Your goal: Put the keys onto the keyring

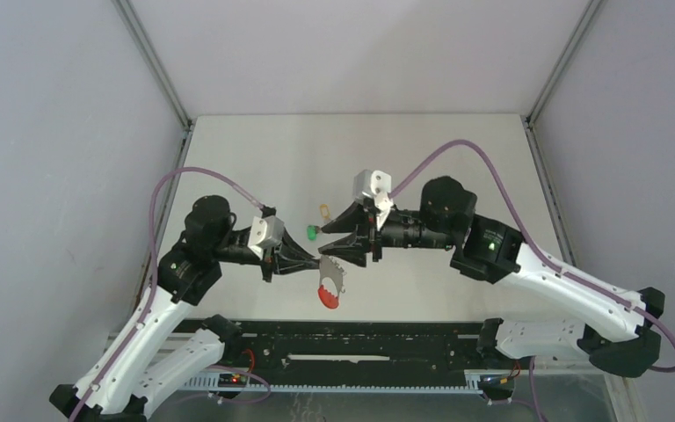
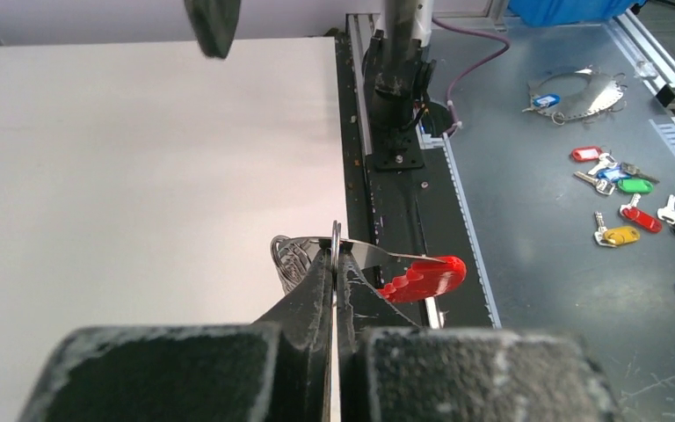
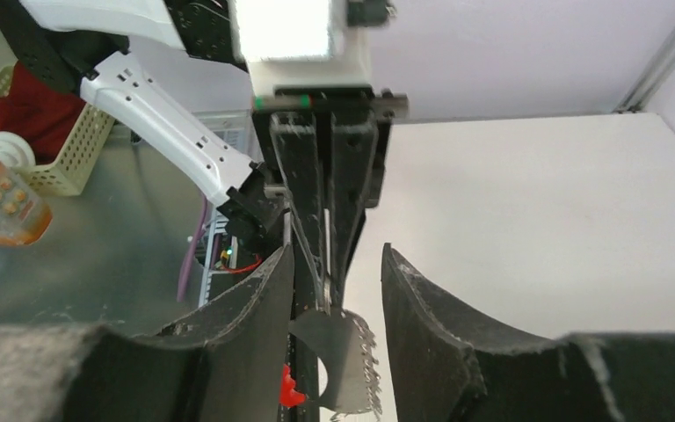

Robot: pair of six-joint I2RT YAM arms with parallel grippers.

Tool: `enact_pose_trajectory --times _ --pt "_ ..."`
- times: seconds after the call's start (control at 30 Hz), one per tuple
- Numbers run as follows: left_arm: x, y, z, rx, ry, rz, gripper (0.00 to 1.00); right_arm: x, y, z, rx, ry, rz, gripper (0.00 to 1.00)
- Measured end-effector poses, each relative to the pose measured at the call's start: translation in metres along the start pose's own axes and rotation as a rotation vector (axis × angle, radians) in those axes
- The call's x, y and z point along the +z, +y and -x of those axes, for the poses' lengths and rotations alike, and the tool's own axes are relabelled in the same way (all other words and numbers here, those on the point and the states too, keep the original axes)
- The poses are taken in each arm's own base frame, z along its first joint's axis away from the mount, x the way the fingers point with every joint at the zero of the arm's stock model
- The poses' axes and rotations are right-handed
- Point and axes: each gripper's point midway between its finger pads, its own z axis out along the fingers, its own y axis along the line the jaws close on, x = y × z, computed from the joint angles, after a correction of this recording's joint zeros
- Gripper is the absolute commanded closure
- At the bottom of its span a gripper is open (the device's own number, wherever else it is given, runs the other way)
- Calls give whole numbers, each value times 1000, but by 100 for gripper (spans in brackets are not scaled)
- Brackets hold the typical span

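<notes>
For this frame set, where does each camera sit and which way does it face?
Top external: fixed above and behind the arms, looking down on the table; both arms show, left hand and right hand meeting at the keyring.
Left wrist: on the left arm, looking along its own shut fingers toward the right arm's base.
Right wrist: looking past its own parted fingers at the left hand.
Shared: both wrist views show the keyring.

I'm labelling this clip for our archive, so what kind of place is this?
Most likely a robotics lab test cell: a left arm and a right arm bolted to a black rail along the edge of a white table, plain grey walls on a metal frame, and spare tagged keys on a steel bench alongside.
</notes>
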Motion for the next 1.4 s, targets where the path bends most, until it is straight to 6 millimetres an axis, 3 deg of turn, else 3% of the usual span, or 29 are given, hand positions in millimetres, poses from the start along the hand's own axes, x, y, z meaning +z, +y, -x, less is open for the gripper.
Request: enact_pose_trajectory --times 0.13,0.33,0.47,0.97,1.03,1.13,1.27,1.3,1.4 --pt "2 5 -7 9 34 7 100 9 0 1 -18 111 51 57" --pt "2 8 -18 12 71 18 100 20 2 -44 13 319 122 63" --pt "2 9 -19 18 76 22 100 19 3 -61 24 388 141 67" --pt "1 7 -19 19 74 19 100 24 0 -69 6 432 145 76" --pt "1 6 -19 20 73 17 100 26 -1 -73 7 444 144 80" --pt "1 6 -19 17 75 19 100 26 -1 -75 11 458 148 97" --pt "0 5 -18 20 74 20 99 26 -3 -75 4 463 141 100" --pt "0 5 -18 21 74 21 90 26 -3 -75 2 464 136 100" --pt "0 6 -18 31 73 24 46 26 -6 -74 -2 457 116 100"
